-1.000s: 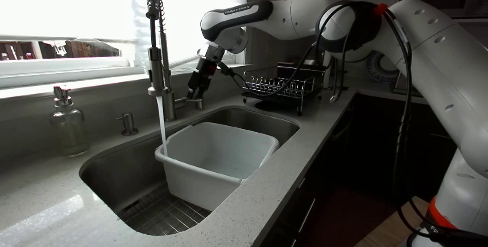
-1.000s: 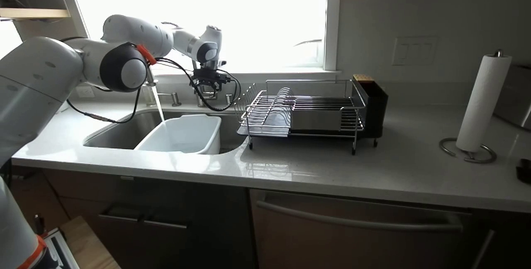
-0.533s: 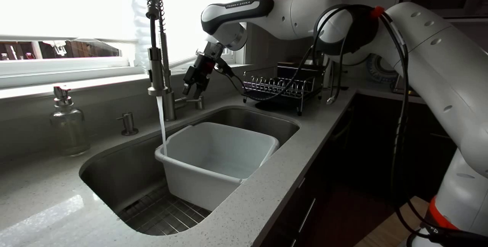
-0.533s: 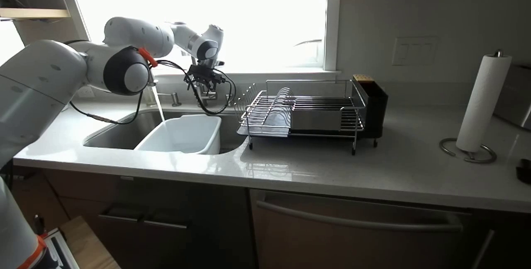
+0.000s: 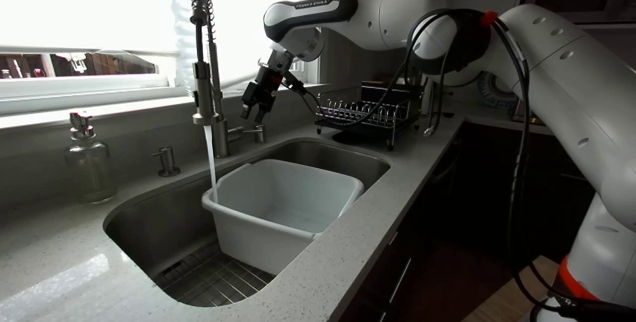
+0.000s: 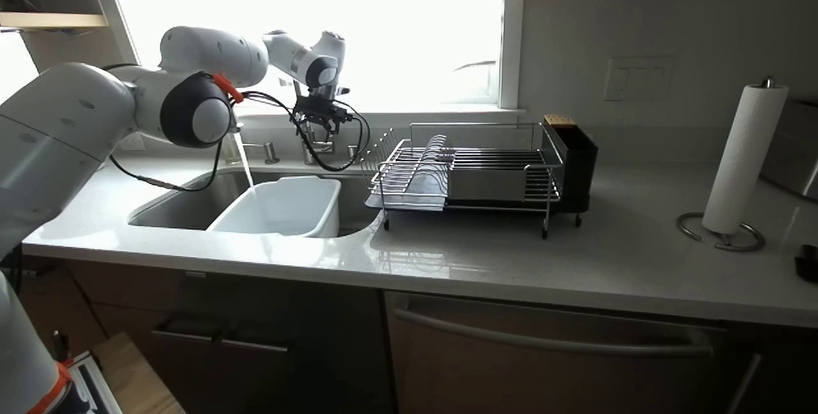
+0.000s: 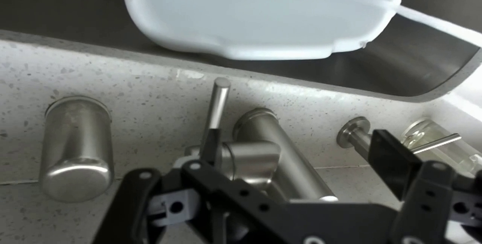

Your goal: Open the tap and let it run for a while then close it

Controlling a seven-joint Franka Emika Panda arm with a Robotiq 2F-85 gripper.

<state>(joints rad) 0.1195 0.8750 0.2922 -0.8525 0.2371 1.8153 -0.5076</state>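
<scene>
The tall chrome tap (image 5: 202, 91) with a coiled-spring neck stands behind the sink; its base shows in the wrist view (image 7: 278, 142). A water stream (image 5: 210, 155) runs from its spray head into the white tub (image 5: 263, 242); the stream also shows in an exterior view (image 6: 243, 157). The tap's side lever (image 7: 218, 104) points toward the sink in the wrist view; its lower end is hidden behind a finger. My gripper (image 5: 253, 113) is open and empty, above the lever and beside the tap. In the wrist view my gripper (image 7: 301, 148) has its fingers wide apart.
A steel cylinder cap (image 7: 77, 150) stands beside the lever. A small built-in dispenser (image 5: 168, 163) and a clear soap bottle (image 5: 90, 168) stand on the tap's other side. A dish rack (image 6: 473, 177) stands beside the sink (image 5: 164, 242). The window is behind the tap.
My gripper has risen a little from near the tap's lever, and its tilt has shifted slightly. The water stream and the tub look the same.
</scene>
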